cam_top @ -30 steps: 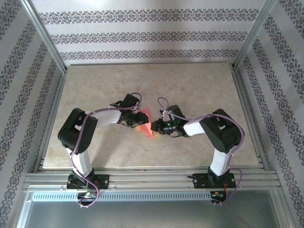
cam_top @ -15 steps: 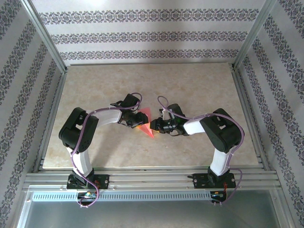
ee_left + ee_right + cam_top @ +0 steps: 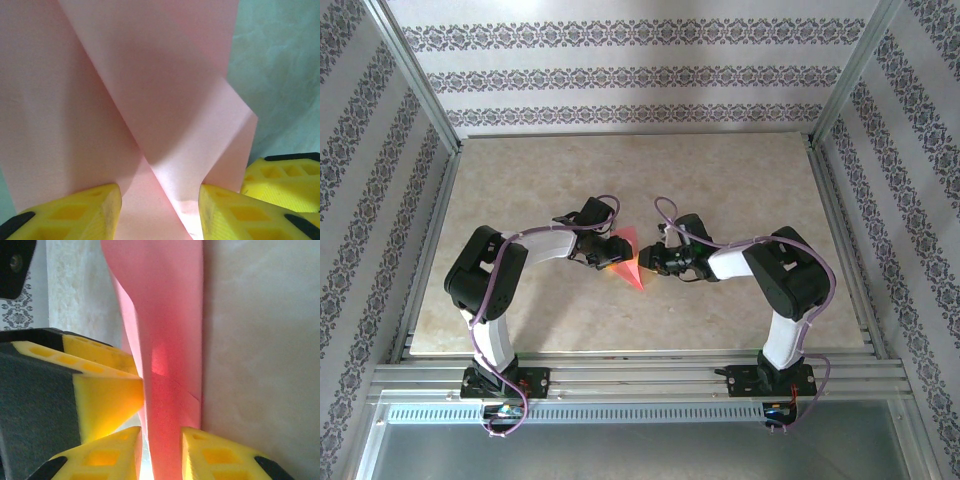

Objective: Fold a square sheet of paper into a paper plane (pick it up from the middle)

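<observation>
Right gripper (image 3: pixel 650 260) has crept a little away from the arm bases, no closer to the left gripper (image 3: pixel 608 252), which has stayed where it was. Between them, at the middle of the beige marbled tabletop (image 3: pixel 750 190), lies the thin pink-red square sheet of paper (image 3: pixel 630 268), no longer flat: from above it reads as a narrow pointed wedge. In the left wrist view its layers cross in diagonal creases and one flap stands up. There the left gripper (image 3: pixel 160 212) has its yellow fingers (image 3: pixel 75 212) roughly half apart with folded paper between them; whether they actually pinch it I cannot tell. In the right wrist view the right gripper (image 3: pixel 162 447) has its jaws close together on an upright folded strip of the sheet (image 3: pixel 170 340), which fills the narrow gap. By my judgement the task is midway: the first folds are made, but no clean dart with a sharp tip and central ridge shows yet, so the wing folds and final creasing remain.
</observation>
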`<state>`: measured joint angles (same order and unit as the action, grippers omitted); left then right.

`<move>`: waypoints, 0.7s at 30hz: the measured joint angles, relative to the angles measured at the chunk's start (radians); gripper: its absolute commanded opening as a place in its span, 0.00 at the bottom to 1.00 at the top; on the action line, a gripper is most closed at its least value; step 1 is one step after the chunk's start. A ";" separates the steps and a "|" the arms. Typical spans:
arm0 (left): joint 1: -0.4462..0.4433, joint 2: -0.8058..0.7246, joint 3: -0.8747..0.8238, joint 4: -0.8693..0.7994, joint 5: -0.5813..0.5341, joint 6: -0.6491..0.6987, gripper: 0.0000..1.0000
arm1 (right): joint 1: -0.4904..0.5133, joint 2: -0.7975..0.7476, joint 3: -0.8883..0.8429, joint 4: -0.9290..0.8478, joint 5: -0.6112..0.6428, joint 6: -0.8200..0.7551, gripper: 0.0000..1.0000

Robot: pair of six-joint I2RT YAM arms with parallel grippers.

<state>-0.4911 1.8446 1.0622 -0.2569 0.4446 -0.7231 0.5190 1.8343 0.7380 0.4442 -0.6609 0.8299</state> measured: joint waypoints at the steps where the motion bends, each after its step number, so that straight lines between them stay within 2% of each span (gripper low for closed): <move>1: 0.000 0.002 0.003 -0.004 0.002 0.002 0.49 | 0.000 0.005 0.007 0.001 -0.002 0.000 0.29; 13: 0.000 0.010 0.018 -0.022 0.007 0.013 0.50 | 0.000 0.040 0.020 -0.009 -0.002 -0.018 0.13; 21: 0.000 0.010 0.021 -0.026 0.010 0.016 0.51 | 0.000 0.040 0.020 -0.010 -0.002 -0.018 0.13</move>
<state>-0.4911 1.8549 1.0832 -0.2825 0.4549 -0.7067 0.5186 1.8748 0.7582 0.4339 -0.6632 0.8124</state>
